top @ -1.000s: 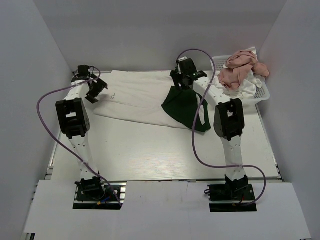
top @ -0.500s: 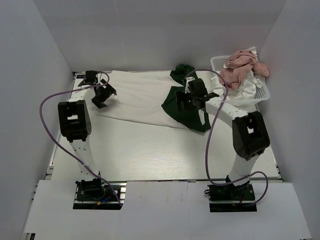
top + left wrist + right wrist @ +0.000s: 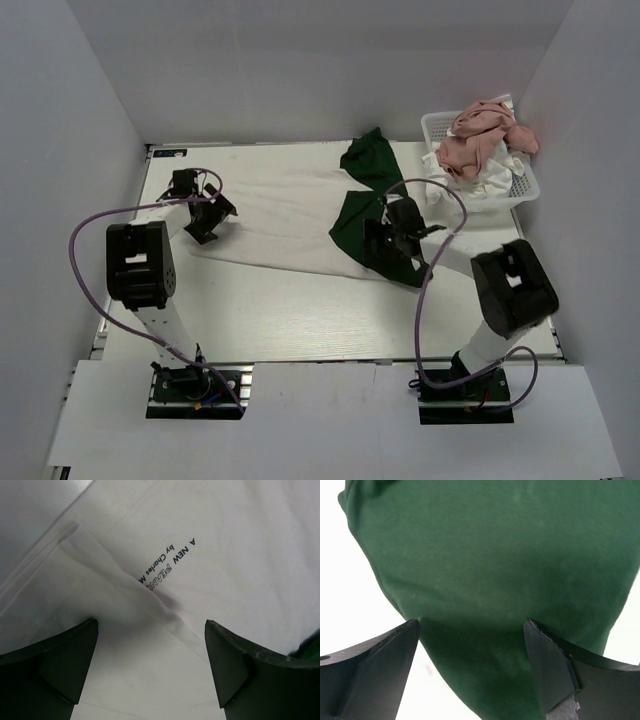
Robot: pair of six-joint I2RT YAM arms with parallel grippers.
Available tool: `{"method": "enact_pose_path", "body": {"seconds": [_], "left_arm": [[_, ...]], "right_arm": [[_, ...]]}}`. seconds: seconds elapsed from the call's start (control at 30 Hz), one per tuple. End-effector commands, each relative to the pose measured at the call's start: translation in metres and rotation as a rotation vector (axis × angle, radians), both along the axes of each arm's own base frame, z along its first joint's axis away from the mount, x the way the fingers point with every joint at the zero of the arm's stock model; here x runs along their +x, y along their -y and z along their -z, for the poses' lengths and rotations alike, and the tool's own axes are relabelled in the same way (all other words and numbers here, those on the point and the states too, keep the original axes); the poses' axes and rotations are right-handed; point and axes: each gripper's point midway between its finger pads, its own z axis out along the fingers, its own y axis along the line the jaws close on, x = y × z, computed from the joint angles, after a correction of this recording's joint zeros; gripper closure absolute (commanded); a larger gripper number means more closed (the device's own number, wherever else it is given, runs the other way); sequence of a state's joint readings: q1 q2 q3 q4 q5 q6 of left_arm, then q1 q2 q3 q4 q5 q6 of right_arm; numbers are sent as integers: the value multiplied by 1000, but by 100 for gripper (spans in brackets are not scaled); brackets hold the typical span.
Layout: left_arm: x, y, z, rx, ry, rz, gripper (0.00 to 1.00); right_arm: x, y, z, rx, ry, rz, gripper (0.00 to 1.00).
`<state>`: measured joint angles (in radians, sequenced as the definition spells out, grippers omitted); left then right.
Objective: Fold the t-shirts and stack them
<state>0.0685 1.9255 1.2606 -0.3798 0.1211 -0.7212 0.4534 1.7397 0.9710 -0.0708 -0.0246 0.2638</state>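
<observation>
A white t-shirt [image 3: 285, 205] with dark green sleeves lies spread out flat across the far half of the desk [image 3: 300, 310], its body running from the far left corner toward the middle. One green sleeve [image 3: 368, 155] points to the far edge. The other green sleeve [image 3: 352, 218] lies toward the near side, partly covered by the right arm.

The left tool [image 3: 205, 215] is low over the shirt's left end, near the desk's left edge. Its fingers are spread apart and released, holding nothing. In the left wrist view a raised crease [image 3: 150, 600] in the white cloth runs between them, just beside the dark printed lettering [image 3: 167, 562].

The right tool [image 3: 385, 235] is also released. Its fingers [image 3: 375, 665] are wide apart, with the nearer green sleeve filling the gap.

A white latticed basket [image 3: 432, 125] sits in the far right corner, close to the far sleeve. It holds a bunched pink shirt [image 3: 480, 135] on top of a plain white shirt [image 3: 492, 180]. A purple cable [image 3: 85, 225] loops out from each arm.
</observation>
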Motion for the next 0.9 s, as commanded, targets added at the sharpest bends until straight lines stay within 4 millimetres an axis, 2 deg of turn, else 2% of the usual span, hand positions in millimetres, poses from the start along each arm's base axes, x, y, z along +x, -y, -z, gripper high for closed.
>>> {"method": "enact_pose_path", "body": {"seconds": [0.0, 0.03, 0.07, 0.1, 0.13, 0.17, 0.23, 0.27, 0.3, 0.33, 0.37, 0.47, 0.53, 0.57, 0.63, 0.67, 0.7, 0.73, 0.77, 0.8, 0.83, 0.87], "left_arm": [[-133, 4, 67, 49, -389, -3, 1], [-143, 3, 54, 60, -364, -7, 1], [-159, 7, 52, 58, -375, -5, 1], [-194, 12, 61, 59, -425, 10, 1], [-207, 16, 58, 53, -417, 22, 1], [-228, 20, 50, 41, -386, 25, 1], [-245, 23, 41, 40, -344, 29, 1], [-254, 27, 28, 28, -299, 30, 1], [-252, 27, 19, 23, -257, 20, 1], [-251, 34, 11, 3, -217, 35, 1], [-249, 40, -2, -29, -184, 51, 1], [-224, 47, -51, -60, 5, 48, 1], [-211, 38, -71, -20, 76, 20, 1], [-202, 34, -90, 1, 119, 4, 1], [-197, 23, -98, 53, 109, -34, 1], [-187, 21, -109, 70, 127, -32, 1], [-182, 17, -113, 80, 130, -49, 1], [-177, 15, -120, 93, 138, -46, 1], [-174, 12, -120, 94, 132, -58, 1], [-169, 12, -116, 95, 116, -58, 1], [-160, 12, -121, 94, 136, -58, 1], [-158, 14, -117, 85, 127, -51, 1]], "right_arm": [[-103, 50, 50, -103, -269, 135, 9], [-105, 48, 27, -44, -210, 168, 9], [-133, 62, 40, -81, -260, 185, 9], [-157, 70, 47, -107, -291, 186, 9], [-170, 84, 38, -127, -293, 240, 9], [-178, 87, 31, -98, -262, 257, 9], [-193, 88, 19, -58, -230, 243, 9], [-191, 85, 8, -19, -180, 229, 9], [-187, 76, -9, 25, -132, 183, 9], [-186, 76, -15, 29, -117, 175, 9], [-180, 64, -37, 60, -64, 101, 9], [-167, 43, -57, 98, -17, 27, 9], [-163, 26, -62, 128, -13, -44, 9], [-156, 6, -69, 164, -1, -100, 9], [-154, -5, -52, 141, -63, -128, 9], [-141, -22, -67, 181, -15, -153, 9], [-139, -26, -49, 148, -68, -154, 9], [-134, -30, -46, 139, -70, -151, 9], [-121, -45, -61, 163, -32, -167, 9], [-118, -48, -41, 123, -80, -168, 9], [-109, -56, -46, 131, -66, -164, 9], [-105, -66, -49, 141, -59, -177, 9]]}}
